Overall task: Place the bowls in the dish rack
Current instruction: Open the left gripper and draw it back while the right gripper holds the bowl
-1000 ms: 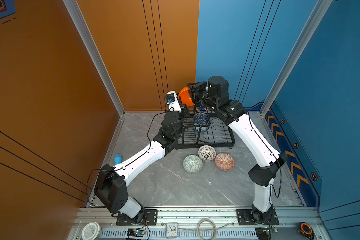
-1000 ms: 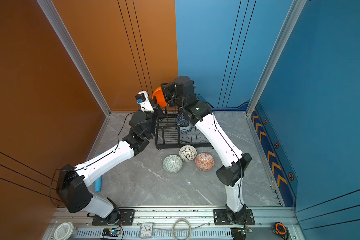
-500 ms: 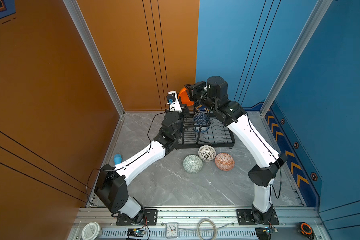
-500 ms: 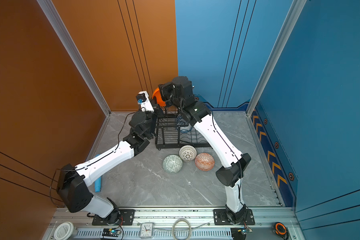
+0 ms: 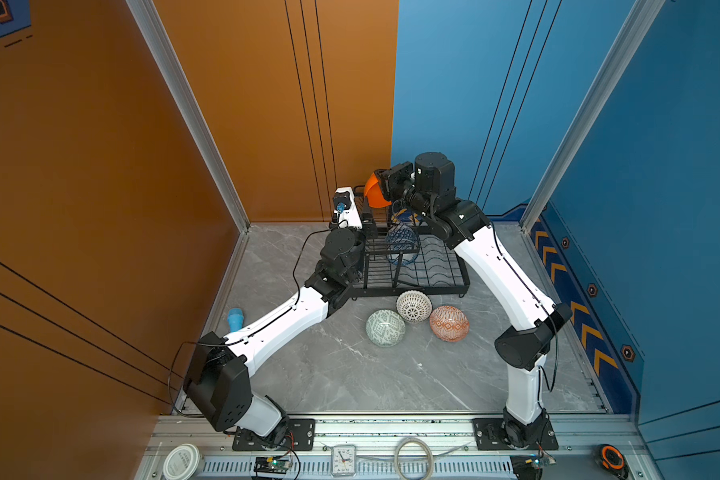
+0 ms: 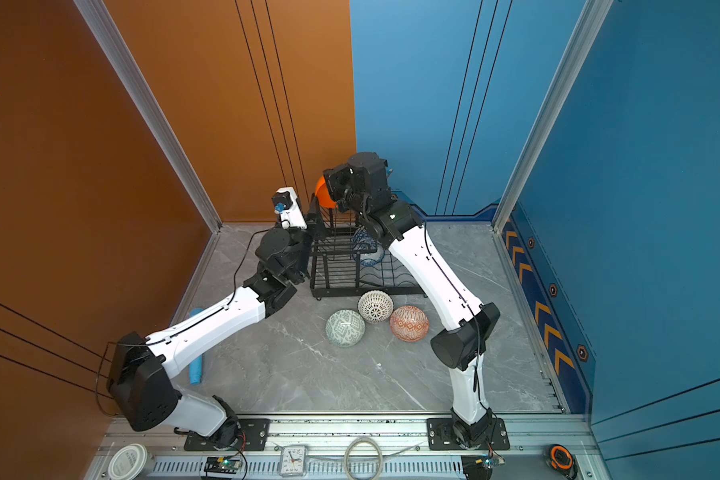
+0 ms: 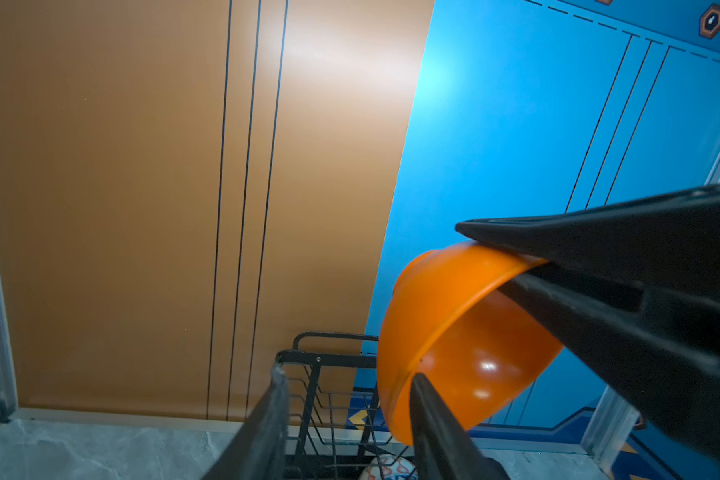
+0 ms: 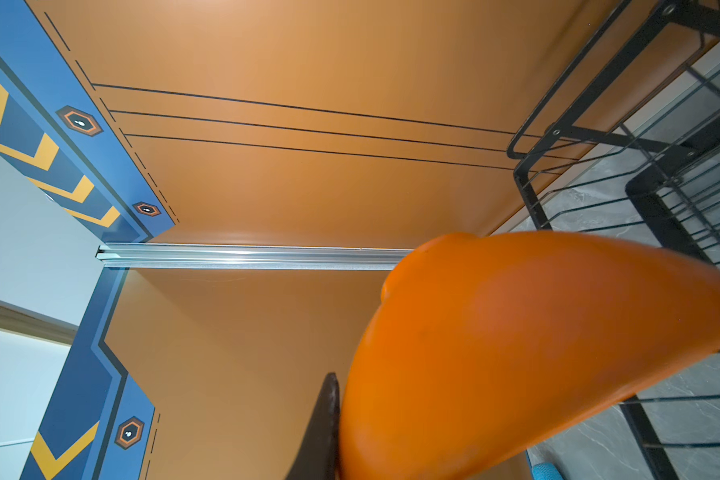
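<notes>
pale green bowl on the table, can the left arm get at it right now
Probably yes: the left gripper is open and empty up at the dish rack, and the pale green bowl lies uncovered on the table in front of it.

Orange bowl (image 8: 537, 353): glossy, blurred, filled the near field. Dark finger (image 8: 324, 428) lay against it at eight o'clock. Dish rack (image 8: 661, 166) stood at one o'clock.

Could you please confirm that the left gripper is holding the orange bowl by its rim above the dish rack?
Not quite: it is the right gripper that holds the orange bowl by its rim above the dish rack. The left wrist view shows its jaws clamped on the rim, while the left gripper has its own jaws standing open.
</notes>
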Robot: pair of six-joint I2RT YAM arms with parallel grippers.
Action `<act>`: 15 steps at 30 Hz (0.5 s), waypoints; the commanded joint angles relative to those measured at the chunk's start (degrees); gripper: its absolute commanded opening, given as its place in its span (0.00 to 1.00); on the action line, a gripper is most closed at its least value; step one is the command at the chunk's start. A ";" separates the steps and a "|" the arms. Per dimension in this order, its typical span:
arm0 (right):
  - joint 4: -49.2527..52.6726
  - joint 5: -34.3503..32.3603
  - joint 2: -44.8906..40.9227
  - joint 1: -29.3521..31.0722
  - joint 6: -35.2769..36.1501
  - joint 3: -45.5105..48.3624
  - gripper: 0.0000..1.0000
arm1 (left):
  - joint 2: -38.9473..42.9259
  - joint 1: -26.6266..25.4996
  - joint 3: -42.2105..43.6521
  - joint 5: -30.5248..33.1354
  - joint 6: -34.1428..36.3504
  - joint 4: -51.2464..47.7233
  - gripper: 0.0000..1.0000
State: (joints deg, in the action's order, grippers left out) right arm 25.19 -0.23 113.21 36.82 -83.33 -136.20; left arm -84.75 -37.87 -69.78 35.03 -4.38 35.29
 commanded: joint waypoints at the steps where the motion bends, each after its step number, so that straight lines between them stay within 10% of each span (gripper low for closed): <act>1: -3.94 -0.35 -0.15 -0.73 2.78 -0.11 0.00 | 3.41 0.41 0.78 1.24 -0.95 0.02 0.71; 3: -4.33 0.35 -0.35 -1.38 2.80 -0.06 0.00 | 4.51 0.33 0.70 1.49 -1.67 -2.39 1.00; 15: -4.88 2.42 -7.20 -6.82 9.36 7.24 0.00 | 10.96 2.63 -3.79 -4.36 -14.33 -33.41 0.98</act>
State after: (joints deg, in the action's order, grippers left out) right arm 23.18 1.45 110.83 31.51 -77.97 -131.41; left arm -75.79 -36.18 -71.99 32.75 -14.79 11.46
